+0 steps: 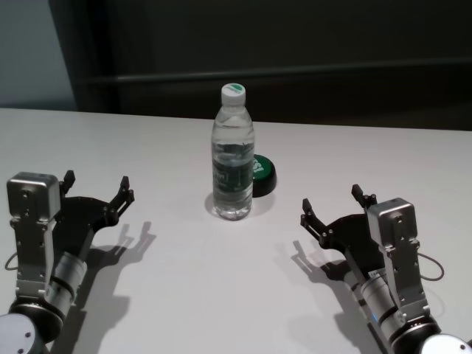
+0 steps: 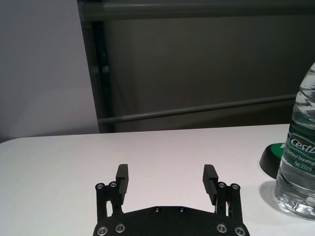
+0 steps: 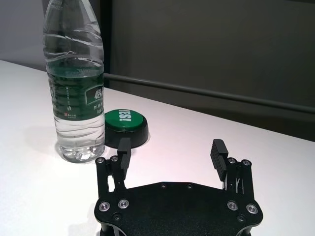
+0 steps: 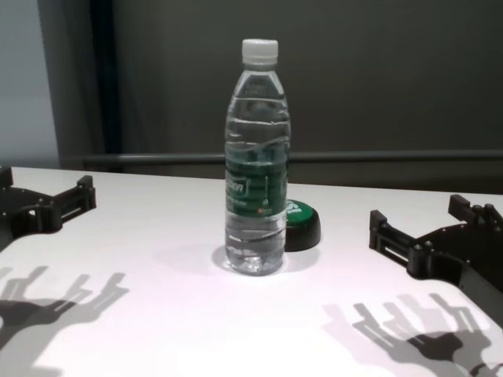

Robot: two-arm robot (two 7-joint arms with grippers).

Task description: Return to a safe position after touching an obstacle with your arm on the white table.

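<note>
Where bottle (image 1: 233, 157) stands, puck (image 1: 263, 174) partly hidden behind.

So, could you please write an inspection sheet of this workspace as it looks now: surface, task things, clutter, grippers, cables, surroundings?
Surface: broad white matt table, with gripper shadows on it.
Job's things: tall clear plastic water bottle with white cap and dark green label, upright near the table's middle, touched by nothing.
Clutter: low round black puck with green top, close behind the bottle on the robot's right.
Grippers: left gripper open and empty, well to the bottle's left; right gripper open and empty, well to its right.
Cables: a thin grey cable loops beside the right wrist.
Surroundings: dark wall with a horizontal rail behind the table.
</note>
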